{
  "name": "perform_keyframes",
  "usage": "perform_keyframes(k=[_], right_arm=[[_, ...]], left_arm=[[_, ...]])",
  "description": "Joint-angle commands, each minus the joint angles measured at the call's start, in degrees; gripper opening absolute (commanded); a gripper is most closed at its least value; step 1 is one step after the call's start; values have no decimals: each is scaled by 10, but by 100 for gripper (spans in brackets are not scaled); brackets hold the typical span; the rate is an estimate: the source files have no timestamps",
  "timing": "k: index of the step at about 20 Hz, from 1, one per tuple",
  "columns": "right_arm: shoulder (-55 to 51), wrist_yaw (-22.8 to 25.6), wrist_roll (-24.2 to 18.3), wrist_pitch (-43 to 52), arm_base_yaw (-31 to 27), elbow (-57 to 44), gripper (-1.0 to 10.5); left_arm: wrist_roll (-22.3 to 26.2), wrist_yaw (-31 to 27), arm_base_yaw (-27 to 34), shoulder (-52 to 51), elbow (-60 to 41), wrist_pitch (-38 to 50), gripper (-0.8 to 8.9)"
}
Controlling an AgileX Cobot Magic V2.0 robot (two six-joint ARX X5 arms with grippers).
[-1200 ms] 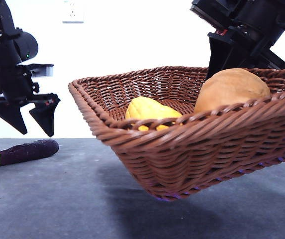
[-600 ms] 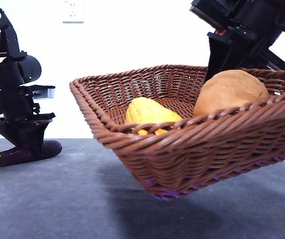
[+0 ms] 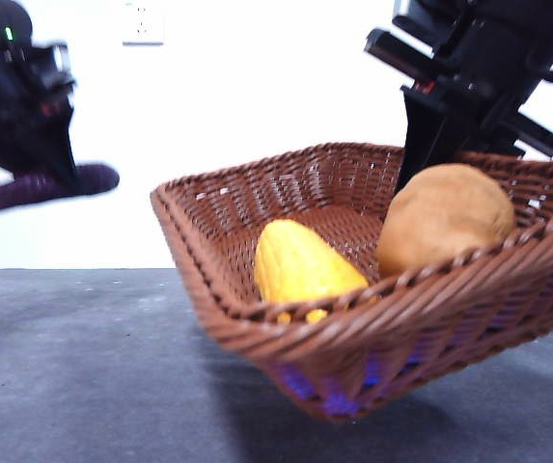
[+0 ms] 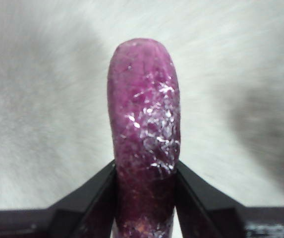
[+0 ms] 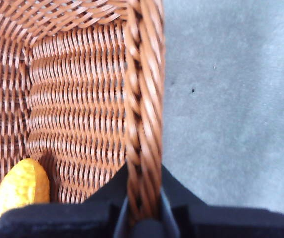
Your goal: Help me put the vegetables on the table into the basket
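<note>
My left gripper (image 4: 144,178) is shut on the dark purple eggplant (image 4: 142,119). In the front view that eggplant (image 3: 49,185) hangs in the air at the left, well above the table (image 3: 93,367), with the left gripper (image 3: 49,164) blurred around it. The brown wicker basket (image 3: 257,333) is held tilted off the table. My right gripper (image 5: 142,201) is shut on its rim (image 5: 144,99); in the front view this arm stands behind the basket at the top right. Inside lie the yellow corn cob (image 3: 300,265) and the orange-brown potato (image 3: 445,217). The corn (image 5: 22,191) also shows in the right wrist view.
A white wall with an outlet (image 3: 142,23) stands behind the table. Bare grey table surface (image 5: 231,99) lies beside the basket's rim and in front of it.
The left gripper closed on the eggplant and lifted it off the table. The basket tilted and shifted slightly to the right, and the corn slid along inside it.
</note>
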Motion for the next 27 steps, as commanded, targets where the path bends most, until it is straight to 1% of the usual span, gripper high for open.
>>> perform_keyframes(k=[1, 3, 4, 6, 7, 9, 12, 14, 16, 17, 19, 21, 25, 27], right_arm=[[24, -9, 19, 35, 0, -4, -12], [46, -11, 42, 69, 0, -4, -12], [54, -17, 52, 85, 0, -4, -12], [74, -33, 78, 119, 0, -4, -12], [82, -45, 88, 130, 0, -4, -12], [87, -50, 96, 145, 1, -4, -12], [87, -50, 109, 158, 0, -4, -12], [87, -51, 113, 158, 1, -4, -12], [87, -52, 123, 159, 5, -4, -12], [87, -52, 125, 162, 5, -4, -12], [87, -56, 124, 159, 5, -4, -12], [87, -57, 124, 156, 10, -4, -12], [87, -58, 121, 153, 20, -4, -12], [87, -56, 117, 152, 24, -4, -12]], left_arm=[[1, 33, -26, -59, -2, -37, -6], [-33, 73, -54, -123, -2, -54, -6], [-50, 84, -73, -150, -3, -58, -6], [-83, 86, -127, -200, -14, -57, -6], [-114, 86, -151, -219, -33, -36, -6], [-216, 86, -202, -256, -105, 58, -6], [-362, 78, -257, -294, -238, 220, -6], [-451, 48, -295, -294, -313, 324, -6], [-527, 32, -323, -285, -360, 419, -7], [-554, 10, -332, -279, -368, 439, -7], [-593, -11, -340, -256, -368, 465, -7], [-643, -11, -340, -227, -368, 499, -7], [-699, -23, -342, -163, -368, 517, -7], [-703, -31, -342, -149, -368, 518, -7]])
